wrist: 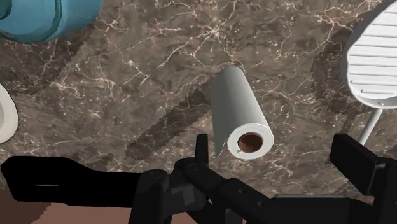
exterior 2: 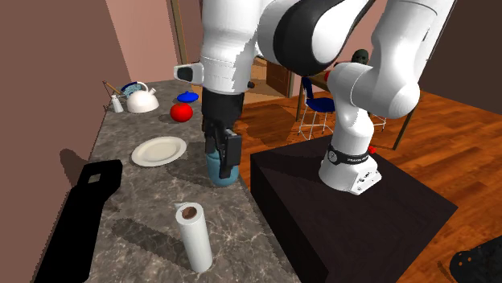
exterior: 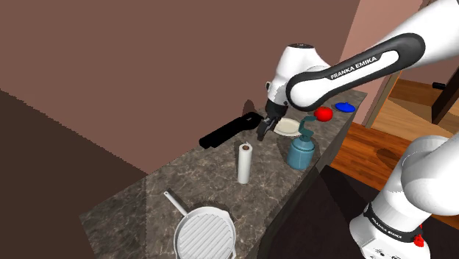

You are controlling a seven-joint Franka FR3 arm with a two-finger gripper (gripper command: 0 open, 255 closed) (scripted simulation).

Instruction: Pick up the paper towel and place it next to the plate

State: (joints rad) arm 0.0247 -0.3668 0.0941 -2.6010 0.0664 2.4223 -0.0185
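A white paper towel roll (exterior: 244,162) stands upright on the dark marble counter (exterior: 184,180). It also shows in the second exterior view (exterior 2: 194,235) and under the hand in the wrist view (wrist: 240,114). My black gripper (exterior: 263,132) hangs open above the counter, higher than the roll and a little toward the plate (exterior: 287,126). In the wrist view the gripper (wrist: 280,159) has its fingers (wrist: 356,162) wide apart, touching nothing. The cream plate (exterior 2: 159,151) lies flat on the counter beyond the gripper (exterior 2: 225,157).
A teal bottle (exterior: 300,151) stands near the counter's edge beside the plate. A long black object (exterior: 228,131) lies along the wall side. A white grill pan (exterior: 204,235) sits at the near end. A red ball (exterior 2: 182,112), a blue dish (exterior 2: 187,96) and a kettle (exterior 2: 141,99) are at the far end.
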